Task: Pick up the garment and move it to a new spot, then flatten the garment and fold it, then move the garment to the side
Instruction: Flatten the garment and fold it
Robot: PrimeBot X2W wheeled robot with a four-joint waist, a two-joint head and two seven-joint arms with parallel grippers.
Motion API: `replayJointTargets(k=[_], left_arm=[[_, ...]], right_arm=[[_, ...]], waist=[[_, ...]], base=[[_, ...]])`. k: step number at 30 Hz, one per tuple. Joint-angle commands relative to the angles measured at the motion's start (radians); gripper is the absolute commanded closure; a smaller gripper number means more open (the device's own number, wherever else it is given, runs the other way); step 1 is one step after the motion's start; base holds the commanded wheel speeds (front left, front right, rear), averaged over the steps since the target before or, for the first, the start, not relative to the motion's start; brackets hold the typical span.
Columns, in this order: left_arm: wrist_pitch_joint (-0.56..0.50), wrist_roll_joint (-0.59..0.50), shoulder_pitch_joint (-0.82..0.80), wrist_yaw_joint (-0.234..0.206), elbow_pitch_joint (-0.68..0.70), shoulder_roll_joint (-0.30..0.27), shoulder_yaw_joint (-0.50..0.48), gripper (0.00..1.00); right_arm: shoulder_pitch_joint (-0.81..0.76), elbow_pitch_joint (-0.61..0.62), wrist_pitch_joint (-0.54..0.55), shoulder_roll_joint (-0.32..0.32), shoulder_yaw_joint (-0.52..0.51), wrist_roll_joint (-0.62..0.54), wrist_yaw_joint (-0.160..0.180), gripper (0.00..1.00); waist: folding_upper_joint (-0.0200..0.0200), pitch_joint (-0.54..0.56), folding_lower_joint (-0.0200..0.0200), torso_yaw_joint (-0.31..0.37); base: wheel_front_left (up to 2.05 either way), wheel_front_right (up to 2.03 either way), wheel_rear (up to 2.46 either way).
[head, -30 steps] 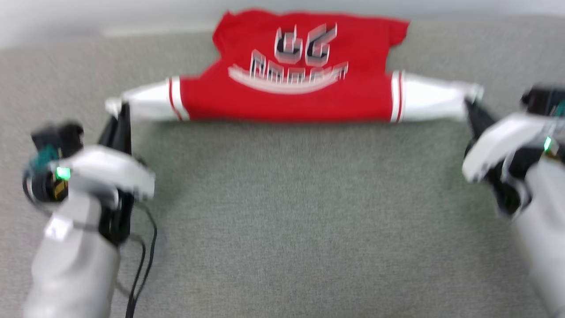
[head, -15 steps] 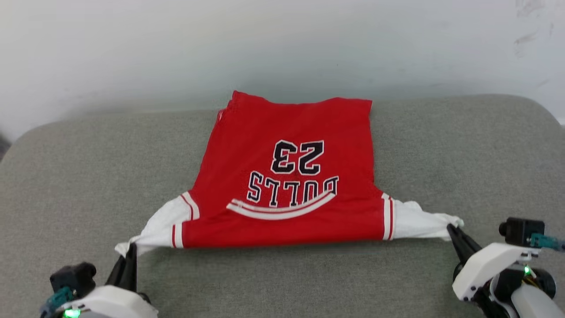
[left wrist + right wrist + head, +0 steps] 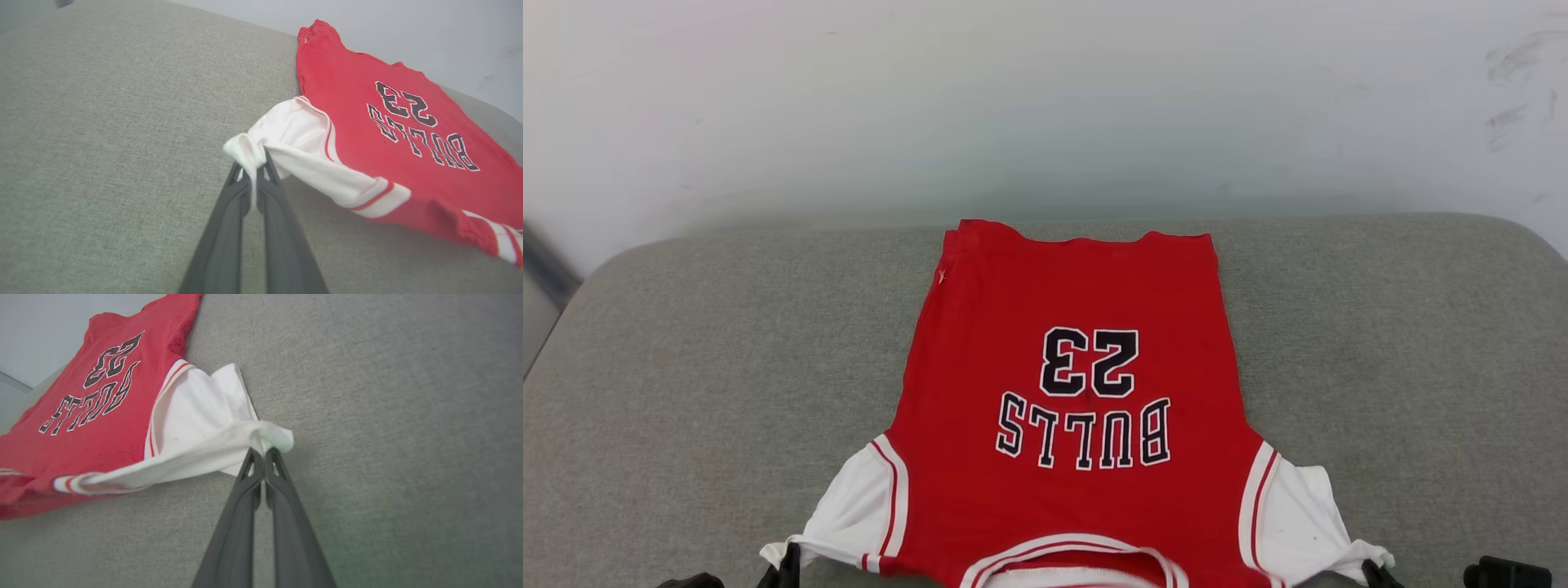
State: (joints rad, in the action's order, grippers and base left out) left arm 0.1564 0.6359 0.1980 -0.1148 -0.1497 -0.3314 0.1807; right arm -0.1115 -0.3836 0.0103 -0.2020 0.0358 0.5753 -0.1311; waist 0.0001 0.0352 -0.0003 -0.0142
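The garment (image 3: 1078, 359) lies in the middle of the grey table (image 3: 686, 367), the left tool (image 3: 256, 173) pinching its left sleeve tip and the right tool (image 3: 262, 455) its right one, and a hard pull could slip a tip out and wrinkle it.

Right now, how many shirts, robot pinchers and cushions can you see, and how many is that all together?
Red jersey: 1
Grippers: 2, the left gripper and the right gripper, each pinching the jersey
Cushions: 0
Total: 3
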Motion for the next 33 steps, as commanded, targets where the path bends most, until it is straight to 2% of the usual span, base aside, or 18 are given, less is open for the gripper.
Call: replayJointTargets(k=[1,2,3,4,9,12,17,23,24,28,33], left_arm=[[-0.005,-0.001,0.011,-0.004,0.014,0.003,0.003,1.00],[-0.005,-0.005,0.009,-0.005,0.026,0.005,0.008,1.00],[-0.007,-0.008,0.005,-0.008,0.035,0.009,0.012,1.00],[-0.009,-0.013,0.000,-0.007,0.043,0.011,0.020,1.00],[-0.010,-0.034,-0.032,-0.012,0.083,0.020,0.051,1.00],[-0.007,-0.054,-0.055,-0.018,0.108,0.030,0.069,1.00],[0.005,-0.087,-0.113,-0.025,0.159,0.047,0.096,1.00],[0.025,-0.116,-0.194,-0.014,0.202,0.068,0.127,1.00],[0.025,-0.116,-0.194,-0.014,0.202,0.068,0.127,1.00],[0.039,-0.134,-0.253,-0.002,0.220,0.088,0.152,1.00],[0.060,-0.155,-0.313,0.016,0.234,0.114,0.182,1.00]], right_arm=[[-0.020,0.023,0.018,0.011,-0.009,-0.021,0.001,0.78],[-0.027,0.043,0.025,0.023,-0.019,-0.024,0.001,0.70],[-0.030,0.062,0.032,0.031,-0.025,-0.030,0.001,0.06],[-0.032,0.077,0.035,0.032,-0.028,-0.043,0.001,0.00],[0.031,0.139,0.024,0.042,-0.070,-0.074,0.001,0.00],[0.108,0.133,0.027,0.032,-0.093,-0.092,0.001,0.00],[0.330,0.070,0.029,-0.010,-0.107,-0.104,0.001,0.00],[0.630,-0.060,0.120,-0.080,-0.101,-0.112,0.001,0.00],[0.630,-0.060,0.120,-0.080,-0.101,-0.112,0.001,0.00],[0.837,-0.163,0.252,-0.134,-0.091,-0.111,0.001,0.00],[1.062,-0.287,0.475,-0.184,-0.082,-0.145,0.001,0.00]], waist=[[-0.0001,-0.005,0.0003,-0.004],[-0.0001,-0.008,0.0003,-0.007],[-0.0001,-0.011,0.0003,-0.009],[-0.0001,-0.014,0.0003,-0.013],[-0.0001,-0.036,0.0003,-0.032],[-0.0001,-0.067,0.0003,-0.048],[-0.0001,-0.167,0.0003,-0.080],[-0.0001,-0.306,0.0003,-0.140],[-0.0001,-0.306,0.0003,-0.140],[-0.0001,-0.391,0.0003,-0.182],[-0.0001,-0.475,0.0003,-0.230]], base=[[0.00,0.00,0.00],[0.00,0.00,0.00],[0.00,0.00,0.00],[0.00,0.00,0.00],[0.00,0.00,0.00],[0.00,0.00,0.00],[0.00,0.00,0.00],[0.00,0.00,0.00],[0.00,0.00,0.00],[0.00,0.00,0.00],[0.00,0.00,0.00]])
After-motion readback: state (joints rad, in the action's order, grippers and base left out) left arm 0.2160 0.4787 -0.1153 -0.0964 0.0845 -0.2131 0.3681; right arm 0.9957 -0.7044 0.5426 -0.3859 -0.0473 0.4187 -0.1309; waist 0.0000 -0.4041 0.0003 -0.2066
